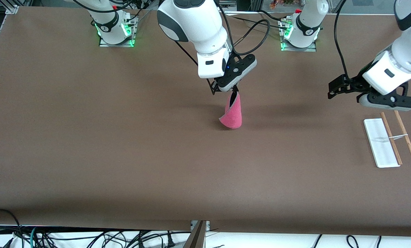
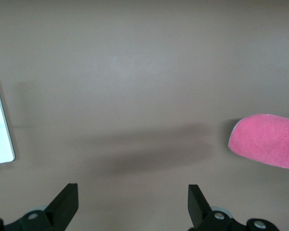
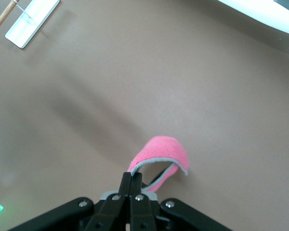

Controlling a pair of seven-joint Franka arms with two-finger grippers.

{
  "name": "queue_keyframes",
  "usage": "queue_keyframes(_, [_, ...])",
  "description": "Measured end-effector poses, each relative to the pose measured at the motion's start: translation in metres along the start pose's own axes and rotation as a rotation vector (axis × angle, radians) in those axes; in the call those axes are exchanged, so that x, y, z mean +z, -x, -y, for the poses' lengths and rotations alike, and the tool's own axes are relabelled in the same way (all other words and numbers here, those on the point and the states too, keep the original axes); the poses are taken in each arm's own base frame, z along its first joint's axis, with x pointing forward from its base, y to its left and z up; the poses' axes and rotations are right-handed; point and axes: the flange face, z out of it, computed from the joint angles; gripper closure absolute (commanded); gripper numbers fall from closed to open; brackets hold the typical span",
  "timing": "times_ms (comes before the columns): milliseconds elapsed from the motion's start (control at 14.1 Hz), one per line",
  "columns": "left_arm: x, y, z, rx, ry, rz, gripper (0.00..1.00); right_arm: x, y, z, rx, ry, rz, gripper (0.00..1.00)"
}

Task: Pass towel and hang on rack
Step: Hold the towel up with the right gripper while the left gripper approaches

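A brown surface (image 1: 88, 137) carries a rack (image 1: 381, 143) at the left arm's end. The right end effector (image 1: 233, 90) pinches the pink towel (image 1: 233, 112) over mid-surface, its lower fold hanging in the air. The left end effector (image 2: 132, 202) hangs wide open, empty, above the rack; no writing is legible.

The brown tabletop (image 1: 123, 144) carries the rack (image 1: 389, 141) toward the left arm's end: its flat white base lies directly on the surface, with two thin wooden rods alongside (joined by a thin metal crosspiece). The pink towel (image 1: 233, 113) hangs above the tabletop near the middle, its lower edge in the air.
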Motion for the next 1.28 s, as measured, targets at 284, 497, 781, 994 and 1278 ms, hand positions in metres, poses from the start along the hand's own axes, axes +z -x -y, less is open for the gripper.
queue_keyframes(284, [0.039,-0.003,0.002,-0.003,0.005,0.055,0.00,-0.001,-0.001,0.000,0.000,-0.002,-0.011,1.00])
queue_keyframes(497, [0.073,-0.007,-0.003,0.006,0.075,0.067,0.00,-0.011,-0.004,0.002,-0.004,-0.005,-0.030,1.00])
queue_keyframes(781, [0.136,-0.009,-0.003,0.206,0.157,0.026,0.00,-0.043,-0.007,0.007,-0.010,-0.006,-0.075,1.00])
queue_keyframes(994, [0.172,-0.008,-0.005,0.357,0.184,-0.037,0.00,-0.066,-0.008,0.010,-0.013,-0.005,-0.106,1.00])
queue_keyframes(1278, [0.221,0.004,-0.019,0.533,0.327,-0.141,0.00,-0.071,-0.009,0.010,-0.013,-0.005,-0.112,1.00])
